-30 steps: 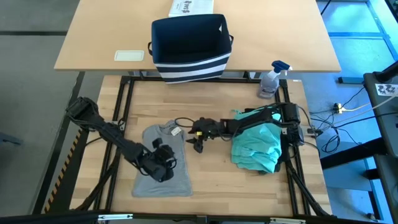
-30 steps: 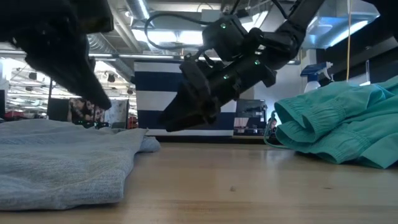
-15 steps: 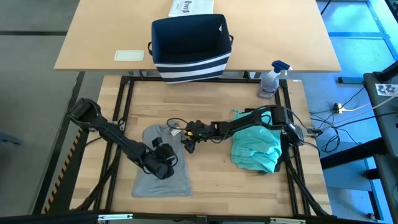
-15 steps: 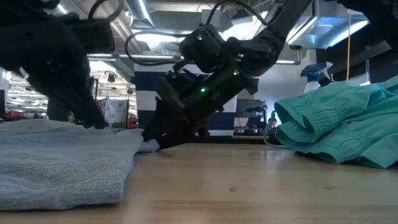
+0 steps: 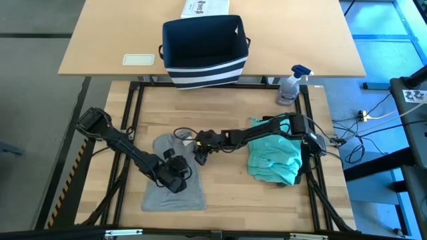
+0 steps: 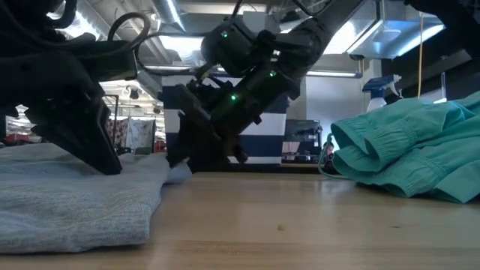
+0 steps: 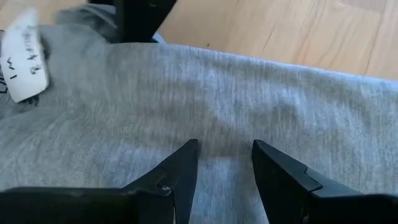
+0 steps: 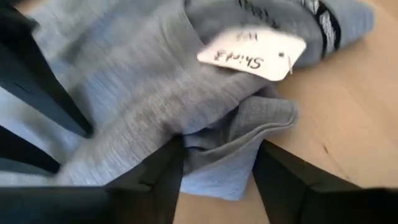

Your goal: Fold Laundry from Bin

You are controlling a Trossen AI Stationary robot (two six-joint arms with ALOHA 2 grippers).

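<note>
Grey T-shirt (image 5: 175,179): lying flat on the worktop (image 5: 233,193).
Right end effector (image 5: 198,155): straddling the shirt's bunched edge fold, fingers apart, not yet pinching.
Left end effector (image 7: 222,163): pressed on the grey cloth, fingers parted, holding nothing.
Bin (image 5: 204,51): sitting beyond.
Advice: closing only with the whole fold between the fingers.

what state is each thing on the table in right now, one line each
grey T-shirt: spread flat on the table, right edge bunched, paper tag showing.
teal piece: crumpled heap, untouched.
bin: upright on the far table, no laundry visible inside.
spray bottle: upright.
left gripper: fingers apart, pressed on the grey T-shirt.
right gripper: fingers astride the shirt's bunched edge.
</note>
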